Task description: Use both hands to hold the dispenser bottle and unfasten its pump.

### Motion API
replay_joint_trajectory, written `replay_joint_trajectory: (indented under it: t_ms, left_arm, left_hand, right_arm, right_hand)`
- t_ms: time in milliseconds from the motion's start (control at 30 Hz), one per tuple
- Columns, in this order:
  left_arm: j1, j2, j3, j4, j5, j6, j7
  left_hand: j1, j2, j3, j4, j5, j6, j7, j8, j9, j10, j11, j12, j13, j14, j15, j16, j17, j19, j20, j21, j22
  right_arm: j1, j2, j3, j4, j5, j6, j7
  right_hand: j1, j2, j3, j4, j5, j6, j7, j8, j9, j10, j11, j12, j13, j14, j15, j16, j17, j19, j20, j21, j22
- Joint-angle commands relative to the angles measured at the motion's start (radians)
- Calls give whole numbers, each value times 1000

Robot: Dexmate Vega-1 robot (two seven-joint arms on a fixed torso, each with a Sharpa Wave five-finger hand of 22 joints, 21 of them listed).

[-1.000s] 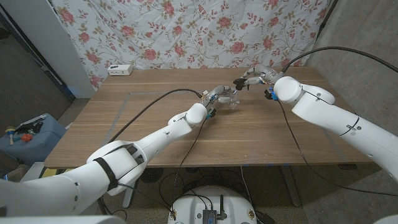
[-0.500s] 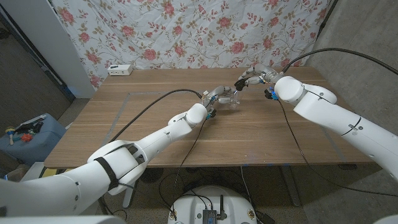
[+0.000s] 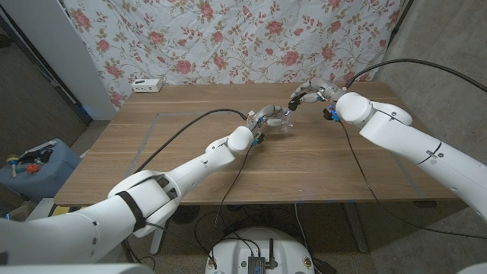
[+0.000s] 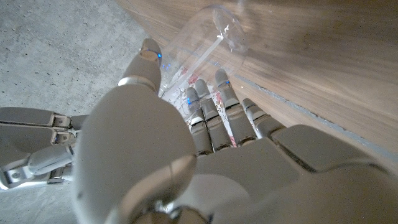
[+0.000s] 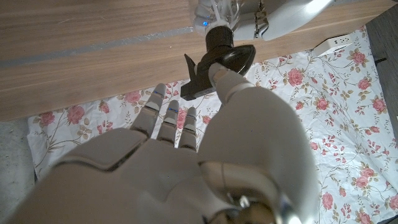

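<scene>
Mid-table, the clear dispenser bottle [image 3: 282, 122] sits in the left hand [image 3: 268, 118] — fingers wrapped round its body, long axis running out toward the right hand [image 3: 306, 97]. That hand pinches the black pump [image 3: 293, 103] at the bottle's neck, other fingers spread. Contents — can't tell.

Both arms are glossy white shells with rounded joints; the left arm [image 3: 190, 169] wears a black band. Black cables trail from each wrist. The hands, left hand [image 4: 180, 155] and right hand [image 5: 186, 155], are pale grey, with small blue lights at the fingertips [image 4: 152, 53].

No text, label or number can be read anywhere.
</scene>
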Motion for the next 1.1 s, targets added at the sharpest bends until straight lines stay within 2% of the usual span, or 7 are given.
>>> replay_joint_trajectory:
  t_ms: [33,267,400,533,833,967,1100]
  left_arm:
    - [-8,-10,0,24,2,-14,12]
    - [-16,-20,4,47,5,-29,22]
    - [-19,-26,5,60,11,-40,38]
    - [-19,-30,7,67,18,-50,57]
    - [-10,-33,8,66,31,-62,96]
    - [-9,-35,9,70,36,-69,108]
    - [-11,-42,10,86,45,-86,131]
  left_hand:
    - [-86,120,55,48,5,133,-23,2,6,118,-99,2,147,40,-102,2,1,3,-79,1,0]
    - [-86,121,55,47,5,136,-22,3,6,121,-99,2,148,43,-103,3,1,4,-79,1,0]
    - [-85,122,55,46,5,135,-23,2,6,120,-99,1,149,44,-104,3,1,4,-78,1,0]
    - [-82,122,56,45,5,136,-23,2,6,122,-101,2,149,45,-105,3,0,5,-77,1,0]
    - [-80,121,56,43,5,144,-25,4,6,131,-103,3,150,53,-108,5,-1,10,-78,3,0]
    - [-79,122,56,43,5,144,-24,4,6,131,-102,3,150,54,-109,6,-1,11,-78,3,0]
    - [-79,122,57,42,6,146,-23,4,6,131,-99,2,151,55,-110,5,-3,12,-79,3,0]
  right_arm:
    - [3,-3,2,3,5,16,3]
    - [-1,-10,6,-7,2,25,3]
    - [-6,-15,12,-19,2,18,0]
    - [-12,-24,24,-36,9,1,1]
    - [-39,-54,70,-89,37,-35,-11]
    - [-52,-64,86,-107,48,-46,-24]
    - [-63,-74,97,-127,50,-57,-42]
  right_hand:
    - [10,1,6,6,8,-26,-6,-12,-1,1,-3,0,2,3,0,4,3,0,-9,-1,2]
    - [14,-1,-1,12,9,-80,-14,-40,-8,-12,-3,-5,2,-9,2,1,3,-8,-11,-1,2]
    - [14,-3,-10,16,10,-143,-21,-77,-19,-31,-4,-9,3,-14,6,-1,2,-15,-11,-1,2]
    - [10,-6,-17,19,8,-170,-27,-94,-24,-41,-2,-10,3,-27,14,-5,1,-21,-9,-2,2]
    - [-39,-20,-51,41,0,-233,9,-138,-37,-66,20,-9,3,-42,38,-9,1,-25,2,1,2]
    - [-77,-29,-68,53,-3,-233,24,-148,-44,-64,39,-5,4,-38,41,-6,2,3,-24,12,4]
    - [-120,-42,-87,65,-7,-226,38,-154,-49,-62,45,-2,4,-31,42,-3,3,35,-23,21,4]
